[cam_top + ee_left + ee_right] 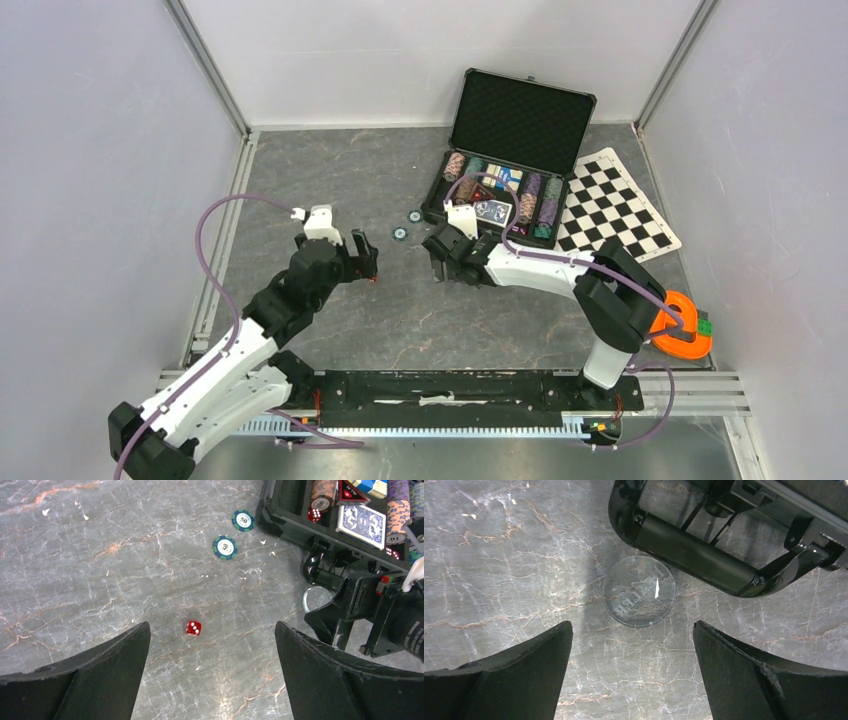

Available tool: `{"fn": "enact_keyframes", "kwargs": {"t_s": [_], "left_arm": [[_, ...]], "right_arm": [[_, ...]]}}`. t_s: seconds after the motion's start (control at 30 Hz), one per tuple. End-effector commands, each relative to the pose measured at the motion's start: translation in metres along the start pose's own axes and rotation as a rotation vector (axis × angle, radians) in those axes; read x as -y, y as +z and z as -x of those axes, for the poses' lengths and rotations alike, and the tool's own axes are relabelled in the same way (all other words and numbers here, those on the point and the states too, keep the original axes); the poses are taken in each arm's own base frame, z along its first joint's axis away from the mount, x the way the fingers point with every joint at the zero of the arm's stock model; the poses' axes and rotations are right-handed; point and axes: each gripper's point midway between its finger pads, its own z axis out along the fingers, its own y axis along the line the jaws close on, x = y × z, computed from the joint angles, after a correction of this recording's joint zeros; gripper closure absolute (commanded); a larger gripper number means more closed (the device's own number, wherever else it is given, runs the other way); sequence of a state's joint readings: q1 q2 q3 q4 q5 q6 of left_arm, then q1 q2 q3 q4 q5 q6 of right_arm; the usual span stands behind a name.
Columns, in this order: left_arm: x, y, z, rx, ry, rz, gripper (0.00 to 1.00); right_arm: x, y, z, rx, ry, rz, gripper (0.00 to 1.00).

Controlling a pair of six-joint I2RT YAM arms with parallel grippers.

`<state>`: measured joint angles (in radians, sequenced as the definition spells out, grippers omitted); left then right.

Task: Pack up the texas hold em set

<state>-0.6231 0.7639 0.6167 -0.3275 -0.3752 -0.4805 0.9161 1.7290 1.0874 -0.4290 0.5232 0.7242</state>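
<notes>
The left jaws stand wide apart and hold nothing; a small red die (193,628) lies on the grey surface (90,570) just ahead of them, about in the middle of the gap and touching neither side. Farther ahead, a little to the right, two green-and-white chips (225,547) lie flat near each other, well apart from the die. Beyond them, to the front right, is the open black case (287,520) – inside it I can see a blue card deck (362,524), a red triangular marker (352,492), rows of striped chips (396,510) and more red dice (314,514). The right jaws are also spread wide, with nothing between them. Ahead of their gap a clear round disc (639,591) with engraved letters lies flat on the surface, and its far edge reaches the black handle (694,550) of the case, which crosses the view just beyond. In the top view the lid (525,115) stands raised behind the tray.
</notes>
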Motion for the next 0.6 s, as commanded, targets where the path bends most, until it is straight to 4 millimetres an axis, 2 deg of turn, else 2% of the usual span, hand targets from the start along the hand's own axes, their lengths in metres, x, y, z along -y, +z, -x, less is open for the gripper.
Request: {"fn": "enact_keyframes", "kwargs": {"t_s": [0.0, 0.27, 0.4, 0.57], "left_arm": [[-0.001, -0.003, 0.000, 0.082, -0.078, -0.038, 0.00], [-0.016, 0.013, -0.032, 0.085, 0.004, -0.025, 0.00], [-0.010, 0.016, -0.041, 0.056, 0.003, -0.060, 0.00], [-0.009, 0.016, -0.041, 0.059, -0.002, -0.072, 0.00]], "right_arm": [[-0.001, 0.000, 0.001, 0.012, 0.085, -0.018, 0.04], [-0.002, 0.008, 0.000, 0.012, 0.094, -0.037, 0.06], [-0.001, 0.012, 0.004, 0.022, 0.104, -0.038, 0.08], [-0.006, 0.017, 0.003, 0.004, 0.108, -0.019, 0.11]]}}
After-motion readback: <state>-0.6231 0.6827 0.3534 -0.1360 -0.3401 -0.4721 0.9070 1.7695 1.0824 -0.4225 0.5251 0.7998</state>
